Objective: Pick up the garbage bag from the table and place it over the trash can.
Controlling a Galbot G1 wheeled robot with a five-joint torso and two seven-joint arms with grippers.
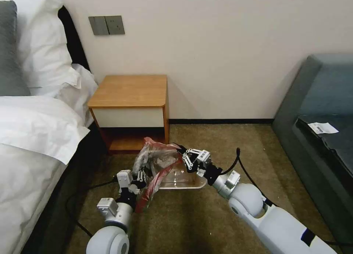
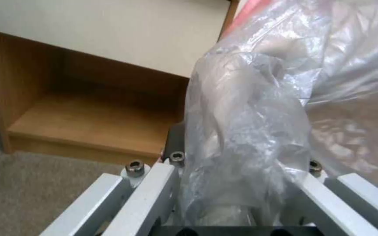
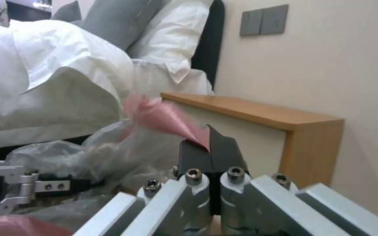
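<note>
The garbage bag (image 1: 159, 161), crinkly grey plastic with a red band, hangs spread between my two grippers just in front of the table (image 1: 128, 90). My right gripper (image 1: 181, 151) is shut, and in the right wrist view its black pads (image 3: 198, 154) pinch the red rim of the bag (image 3: 162, 116). My left gripper (image 1: 141, 178) is at the bag's near side. In the left wrist view its fingers (image 2: 154, 183) are nearly closed, with bunched plastic (image 2: 241, 131) between them. The cream trash can (image 1: 191, 184) stands on the carpet under the bag, its rim and part of its inside showing.
A bed with white linen (image 1: 33, 136) lies close on the left. A grey sofa (image 1: 320, 110) stands at the right. Black cables (image 1: 242, 165) trail over the open carpet behind both arms. The nightstand's low shelf (image 2: 88, 114) is just beyond the left gripper.
</note>
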